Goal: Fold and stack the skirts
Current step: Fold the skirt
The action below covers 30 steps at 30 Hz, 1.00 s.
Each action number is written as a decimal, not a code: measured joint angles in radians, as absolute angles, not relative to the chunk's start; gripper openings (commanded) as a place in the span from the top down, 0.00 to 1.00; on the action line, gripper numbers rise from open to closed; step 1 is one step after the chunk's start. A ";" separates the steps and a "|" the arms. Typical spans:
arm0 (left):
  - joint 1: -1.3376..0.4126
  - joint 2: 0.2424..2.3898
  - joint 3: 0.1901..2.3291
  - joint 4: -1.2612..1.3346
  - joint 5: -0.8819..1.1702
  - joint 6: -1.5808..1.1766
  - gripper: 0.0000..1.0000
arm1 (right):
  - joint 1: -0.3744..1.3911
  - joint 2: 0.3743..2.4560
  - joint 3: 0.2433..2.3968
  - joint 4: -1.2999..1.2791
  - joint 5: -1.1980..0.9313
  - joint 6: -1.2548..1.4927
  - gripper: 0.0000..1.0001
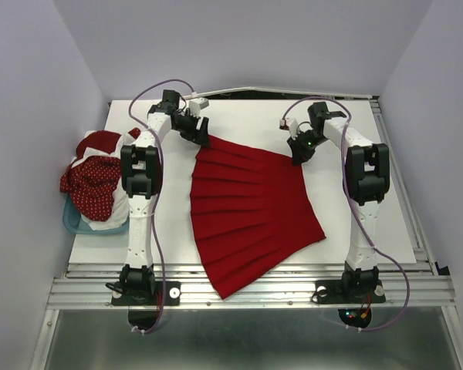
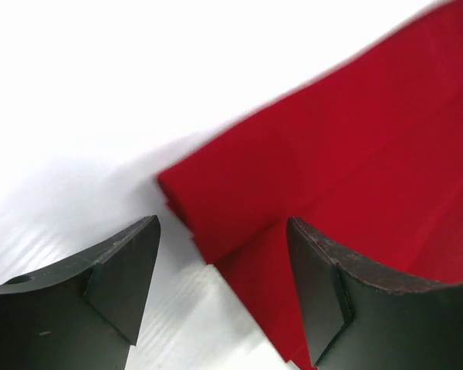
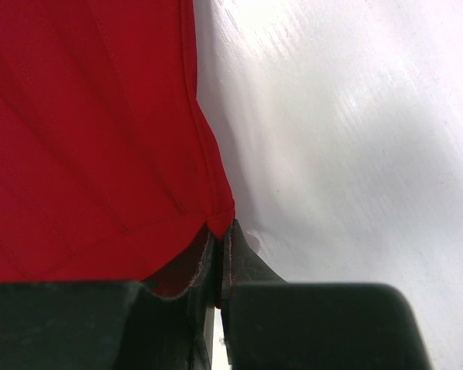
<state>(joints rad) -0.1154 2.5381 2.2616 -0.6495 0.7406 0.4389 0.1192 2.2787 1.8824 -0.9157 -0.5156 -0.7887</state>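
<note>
On white table, red skirt, flat.

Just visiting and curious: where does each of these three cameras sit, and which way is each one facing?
Top external: fixed above and behind the arms, looking down at the table; both arms show whole, the red skirt spread between them.
Left wrist: on the left arm's wrist, looking past the open left gripper at a skirt corner.
Right wrist: on the right arm's wrist, looking past the right gripper, shut on the skirt's edge.
All three share the red skirt and white table.
</note>
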 measured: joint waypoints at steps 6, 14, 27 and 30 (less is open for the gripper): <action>-0.078 2.537 2.250 -0.540 0.715 0.300 0.22 | 0.119 2.279 1.882 -0.916 -0.516 -0.789 0.99; -0.099 2.537 2.222 -0.512 0.714 0.271 0.39 | 0.119 2.279 1.882 -0.916 -0.515 -0.788 0.99; -0.129 2.541 2.202 -0.531 0.743 0.229 1.00 | 0.119 2.271 1.859 -0.898 -0.524 -0.762 0.99; -0.121 2.607 2.356 -0.540 0.717 0.197 1.00 | 0.119 2.254 1.821 -0.866 -0.546 -0.735 0.99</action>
<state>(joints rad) -0.1211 2.6068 2.3558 -0.5396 0.7170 0.1970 0.1192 2.2536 1.8206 -0.8658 -0.5457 -0.7345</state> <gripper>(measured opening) 0.047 0.054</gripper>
